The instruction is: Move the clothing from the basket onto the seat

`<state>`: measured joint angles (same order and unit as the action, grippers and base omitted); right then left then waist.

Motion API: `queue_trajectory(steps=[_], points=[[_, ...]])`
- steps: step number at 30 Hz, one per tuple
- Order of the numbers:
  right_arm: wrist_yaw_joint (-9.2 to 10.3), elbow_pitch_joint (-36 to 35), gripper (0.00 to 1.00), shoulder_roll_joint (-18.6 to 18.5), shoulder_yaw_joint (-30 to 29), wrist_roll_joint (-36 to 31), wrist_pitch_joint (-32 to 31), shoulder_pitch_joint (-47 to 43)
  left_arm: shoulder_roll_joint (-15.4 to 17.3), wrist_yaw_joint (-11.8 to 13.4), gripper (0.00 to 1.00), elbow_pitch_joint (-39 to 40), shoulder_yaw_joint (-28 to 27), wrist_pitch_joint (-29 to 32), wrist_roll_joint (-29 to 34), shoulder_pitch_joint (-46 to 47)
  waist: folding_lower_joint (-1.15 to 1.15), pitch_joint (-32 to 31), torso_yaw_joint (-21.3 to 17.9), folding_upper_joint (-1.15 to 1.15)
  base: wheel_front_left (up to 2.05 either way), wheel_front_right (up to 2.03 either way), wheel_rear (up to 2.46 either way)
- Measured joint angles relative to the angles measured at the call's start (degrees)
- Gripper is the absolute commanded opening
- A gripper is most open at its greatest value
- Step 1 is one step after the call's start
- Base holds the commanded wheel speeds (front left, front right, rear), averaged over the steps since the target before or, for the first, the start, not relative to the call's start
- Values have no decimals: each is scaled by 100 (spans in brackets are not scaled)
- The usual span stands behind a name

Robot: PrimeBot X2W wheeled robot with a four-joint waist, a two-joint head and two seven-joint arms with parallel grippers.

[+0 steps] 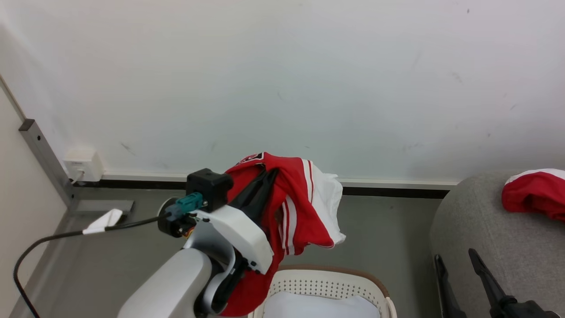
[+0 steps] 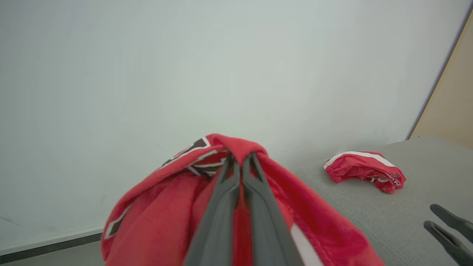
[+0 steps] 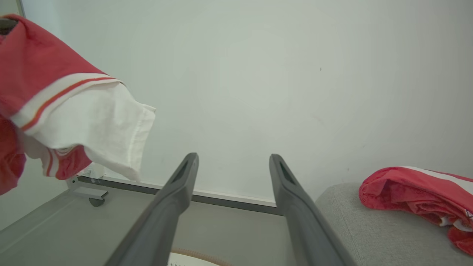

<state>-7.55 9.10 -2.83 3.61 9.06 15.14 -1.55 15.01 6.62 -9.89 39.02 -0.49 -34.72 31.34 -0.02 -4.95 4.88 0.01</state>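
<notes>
Two left fingers (image 2: 218,214) clamp the red garment (image 1: 304,207) above the basket (image 1: 326,285); right fingers (image 3: 166,207) gape.

Clothing (image 1: 304,212) in the left gripper (image 1: 270,172) above the basket (image 1: 335,270), the seat (image 1: 472,229) to the right, another garment (image 1: 534,194) on it

light: bright, even, soft shadows | focus: sharp — wrist views blurred up close

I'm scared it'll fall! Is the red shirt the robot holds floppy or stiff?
Probably floppy: the red shirt droops in folds around the left hand pinching it. Likely light too, since that thin pinch holds the whole thing up. It may swing, as its white flap hangs loose.
</notes>
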Motion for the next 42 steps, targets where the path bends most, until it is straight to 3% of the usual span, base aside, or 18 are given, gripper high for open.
queue_trajectory(steps=[10,20,31,39,40,41,42], points=[[0,-320,100,-1,538,34,0,46,179,187,0,410,-24,151,-1,-155,1,-83,1,0,0,0,0],[0,-467,100,3,1797,229,0,753,156,233,0,487,64,198,-1,-187,2,-101,15,-1,0,0,0],[0,750,100,0,2904,554,1,1929,16,164,0,426,245,209,-1,-115,2,-93,154,-1,0,0,0],[0,1802,100,0,3472,1185,1,2728,-176,78,0,338,450,245,-1,-65,2,-76,328,-1,0,0,0],[0,1903,97,3,3516,1281,2,2778,-197,48,0,321,467,245,-1,-59,2,-76,352,-1,0,0,0],[0,2008,71,3,3541,1341,1,2830,-214,46,0,297,487,245,-1,-52,2,-76,375,-1,0,0,0],[0,2083,24,3,3557,1408,1,2885,-226,41,0,278,499,244,-1,-43,2,-75,398,-1,0,0,0]])
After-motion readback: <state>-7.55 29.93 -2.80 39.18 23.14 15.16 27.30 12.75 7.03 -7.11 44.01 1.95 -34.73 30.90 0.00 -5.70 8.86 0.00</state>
